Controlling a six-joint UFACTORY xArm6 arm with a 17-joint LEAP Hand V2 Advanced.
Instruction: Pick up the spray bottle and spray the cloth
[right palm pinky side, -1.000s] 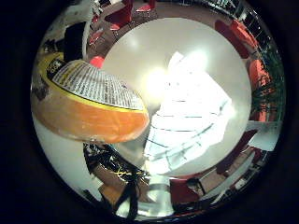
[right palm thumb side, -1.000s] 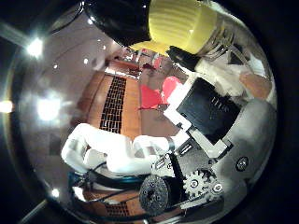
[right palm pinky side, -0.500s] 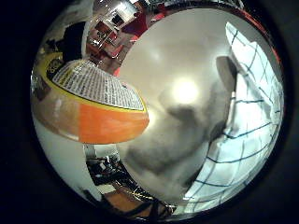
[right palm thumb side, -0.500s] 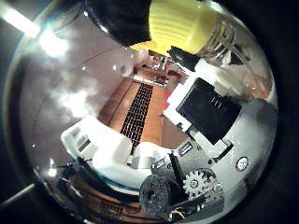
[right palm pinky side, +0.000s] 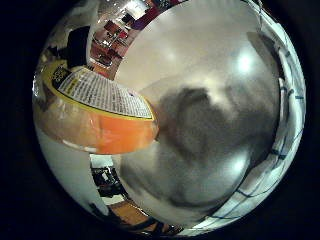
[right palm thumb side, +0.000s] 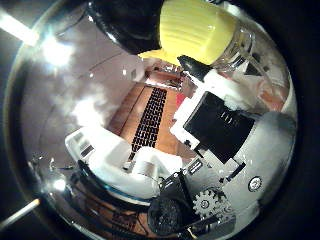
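Observation:
The spray bottle (right palm pinky side: 95, 117) fills one side of the little finger side view, close to my palm: orange body, yellow-edged printed label. Its yellow ribbed collar (right palm thumb side: 196, 31) and black spray head show in the thumb side view. My right hand (right palm thumb side: 220, 145), of white and black parts, is curled round the bottle's neck. The white cloth with blue lines (right palm pinky side: 285, 150) lies on the pale table (right palm pinky side: 200, 60) and shows only as a strip at the view's edge. A dark shadow (right palm pinky side: 210, 130) spreads over the table beside the bottle.
Past the table's edge, room furniture with red parts (right palm pinky side: 125, 25) shows. In the thumb side view a wooden floor with a dark grid mat (right palm thumb side: 150, 120) and bright ceiling lights (right palm thumb side: 55, 50) appear.
The whole view has swung: the cloth has slid from the middle out to the view's edge, and the table and shadow now fill the little finger side view. The bottle stays fixed in my hand.

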